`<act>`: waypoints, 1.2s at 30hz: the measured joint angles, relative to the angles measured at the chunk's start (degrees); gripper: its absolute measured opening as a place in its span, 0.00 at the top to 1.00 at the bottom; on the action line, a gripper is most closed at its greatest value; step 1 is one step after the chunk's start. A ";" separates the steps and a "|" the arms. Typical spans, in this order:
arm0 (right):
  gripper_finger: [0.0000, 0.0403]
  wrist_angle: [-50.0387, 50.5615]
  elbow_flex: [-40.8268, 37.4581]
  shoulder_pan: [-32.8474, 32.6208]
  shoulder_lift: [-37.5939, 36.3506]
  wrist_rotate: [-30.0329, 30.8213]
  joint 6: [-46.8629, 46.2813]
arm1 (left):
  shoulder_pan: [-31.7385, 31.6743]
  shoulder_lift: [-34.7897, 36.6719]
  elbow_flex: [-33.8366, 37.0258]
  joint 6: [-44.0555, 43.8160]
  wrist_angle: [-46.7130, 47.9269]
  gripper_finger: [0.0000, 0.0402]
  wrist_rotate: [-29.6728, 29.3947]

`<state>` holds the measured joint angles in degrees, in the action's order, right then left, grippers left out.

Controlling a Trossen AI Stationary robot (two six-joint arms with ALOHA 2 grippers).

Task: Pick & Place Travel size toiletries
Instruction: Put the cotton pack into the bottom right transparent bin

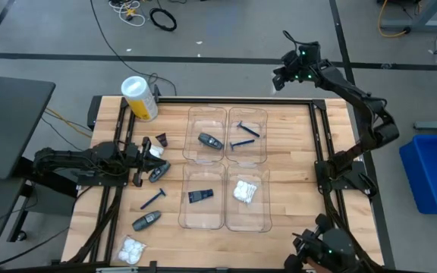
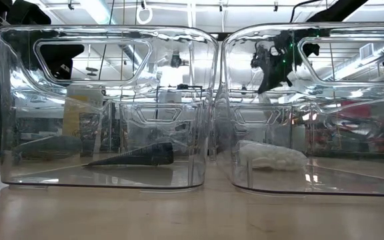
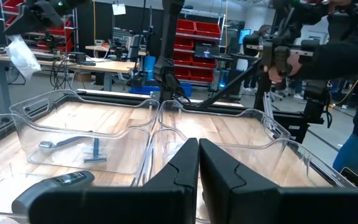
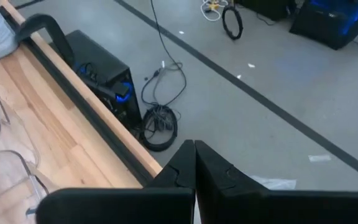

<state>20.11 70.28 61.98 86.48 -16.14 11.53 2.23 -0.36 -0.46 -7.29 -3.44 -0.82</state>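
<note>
My right gripper (image 1: 281, 79) is raised beyond the table's far edge, shut on a small white crinkly packet (image 3: 19, 55). My left gripper (image 3: 198, 155) rests shut and level at the table's left side. The clear trays (image 1: 226, 114) hold a dark grey tube (image 1: 211, 141), two blue razors (image 1: 245, 135), a dark cone piece (image 1: 201, 196) and a white packet (image 1: 244, 191). Loose on the wood at the left lie a razor (image 1: 154, 199), two tubes (image 1: 146, 221), a cone (image 1: 161, 140) and two packets (image 1: 133, 249). My right gripper pinches the white packet by its upper end (image 3: 15, 41) between its two shut fingers, which slant downward. The packet hangs below the fingers, high above the floor and clear of the table. A strip of it (image 4: 273, 183) shows beside the fingers.
A big yellow-and-white cylinder (image 1: 140, 97) lies at the table's far left corner. Dark rails (image 1: 317, 136) run along the table's sides. A person (image 3: 347, 68) stands beyond the table's right side. Cables (image 4: 160, 118) lie on the floor past the far edge.
</note>
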 joint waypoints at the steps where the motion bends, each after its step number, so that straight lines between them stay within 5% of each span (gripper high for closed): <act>1: 1.00 0.06 0.02 -0.15 -0.15 -0.66 0.20 | 0.01 0.00 0.01 -0.01 0.00 0.94 0.02; 16: 1.00 -1.33 0.01 -6.31 -3.88 -14.49 5.56 | 0.01 0.00 -0.01 -0.01 0.00 0.94 0.01; 36: 1.00 -1.47 0.02 -18.84 -4.31 -14.43 5.51 | 0.01 0.00 0.00 0.00 0.00 0.94 0.02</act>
<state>18.64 70.30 43.13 82.17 -30.57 17.04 2.23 -0.36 -0.46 -7.29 -3.44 -0.80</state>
